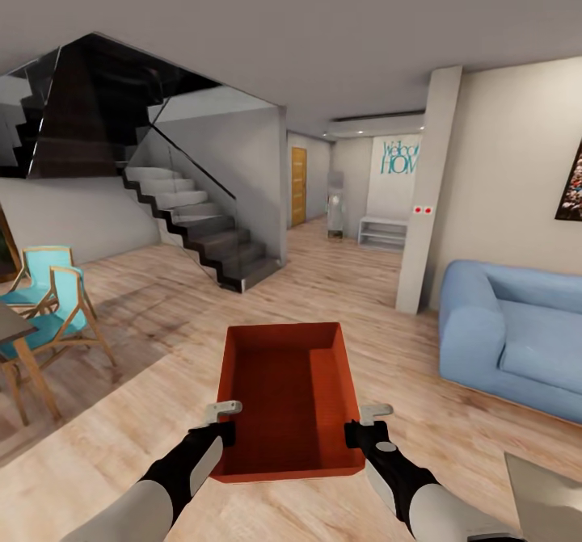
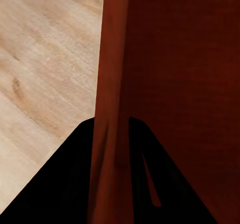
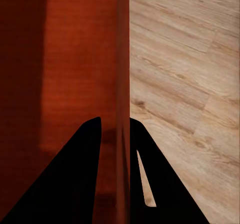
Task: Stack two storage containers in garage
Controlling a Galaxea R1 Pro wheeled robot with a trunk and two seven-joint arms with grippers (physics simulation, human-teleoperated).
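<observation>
Living room: grippers (image 1: pixel 229 431) (image 1: pixel 353 432) clamping container (image 1: pixel 288 388)

We hold the storage container (image 1: pixel 287 397) out in front of us, above the plank floor (image 1: pixel 162 364), the left gripper (image 1: pixel 224 431) on its left wall and the right gripper (image 1: pixel 356 430) on its right wall. Chairs (image 1: pixel 48 308) stand to our left, the sofa (image 1: pixel 517 332) to our right. Ahead rise the stairs (image 1: pixel 202 227), with a door (image 1: pixel 298 186) farther back.
</observation>
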